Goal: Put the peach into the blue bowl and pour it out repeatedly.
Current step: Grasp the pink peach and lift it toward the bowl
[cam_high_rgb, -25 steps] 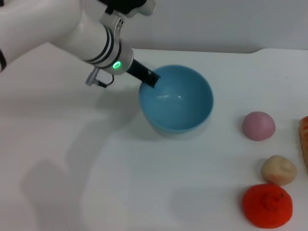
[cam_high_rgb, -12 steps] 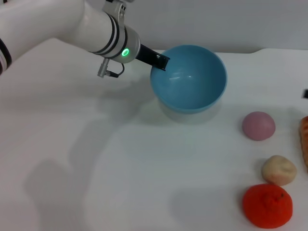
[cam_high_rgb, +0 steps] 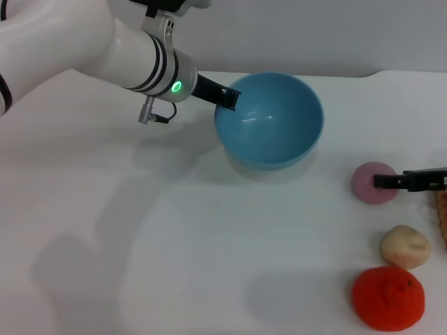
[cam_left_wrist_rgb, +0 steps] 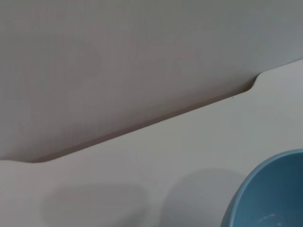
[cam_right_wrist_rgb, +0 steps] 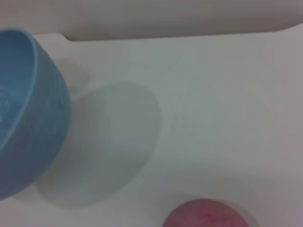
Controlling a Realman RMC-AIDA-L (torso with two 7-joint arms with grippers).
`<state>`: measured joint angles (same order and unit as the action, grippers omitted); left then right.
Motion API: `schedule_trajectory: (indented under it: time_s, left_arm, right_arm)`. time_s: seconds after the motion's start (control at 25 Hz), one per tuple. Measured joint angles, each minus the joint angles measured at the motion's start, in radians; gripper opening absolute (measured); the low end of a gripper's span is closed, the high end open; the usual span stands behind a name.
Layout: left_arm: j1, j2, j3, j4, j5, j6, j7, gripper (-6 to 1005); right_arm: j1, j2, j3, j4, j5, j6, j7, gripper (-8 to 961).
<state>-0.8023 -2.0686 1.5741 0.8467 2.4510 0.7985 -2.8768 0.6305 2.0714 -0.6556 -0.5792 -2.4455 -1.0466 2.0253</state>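
Note:
My left gripper (cam_high_rgb: pixel 227 98) is shut on the far-left rim of the blue bowl (cam_high_rgb: pixel 276 125) and holds it empty, lifted off the table and tilted. The bowl's edge also shows in the left wrist view (cam_left_wrist_rgb: pixel 270 194) and in the right wrist view (cam_right_wrist_rgb: pixel 28 118). The pink-mauve peach (cam_high_rgb: pixel 369 185) lies on the white table to the bowl's right, and part of it shows in the right wrist view (cam_right_wrist_rgb: pixel 208 216). My right gripper (cam_high_rgb: pixel 383 181) reaches in from the right edge, its dark tip over the peach's top.
A cream lumpy ball (cam_high_rgb: pixel 404 246) and a bumpy red-orange fruit (cam_high_rgb: pixel 387 298) lie in front of the peach. An orange object (cam_high_rgb: pixel 442 213) shows at the right edge. The table's back edge meets a grey wall (cam_high_rgb: pixel 314 35).
My right gripper has come in from the right and now sits over the peach. The left gripper has shifted the lifted bowl slightly right and back. The fruits have not moved.

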Motion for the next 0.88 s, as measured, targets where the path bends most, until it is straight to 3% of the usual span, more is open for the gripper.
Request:
schedule_trajectory:
  time_s: [0.36, 0.72, 0.88]
  left_arm:
    - [0.001, 0.001, 0.007, 0.000, 0.000, -0.013, 0.001, -1]
    - [0.006, 0.001, 0.026, 0.000, 0.000, -0.022, 0.001, -1]
    - [0.013, 0.001, 0.026, 0.000, -0.002, -0.026, 0.001, -2]
  right_arm:
    - [0.002, 0.001, -0.009, 0.026, 0.004, 0.030, -0.011, 726]
    - [0.005, 0.004, -0.012, 0.040, 0.084, 0.056, -0.082, 499]
    - [-0.005, 0.003, -0.013, 0.040, 0.150, 0.050, -0.119, 335]
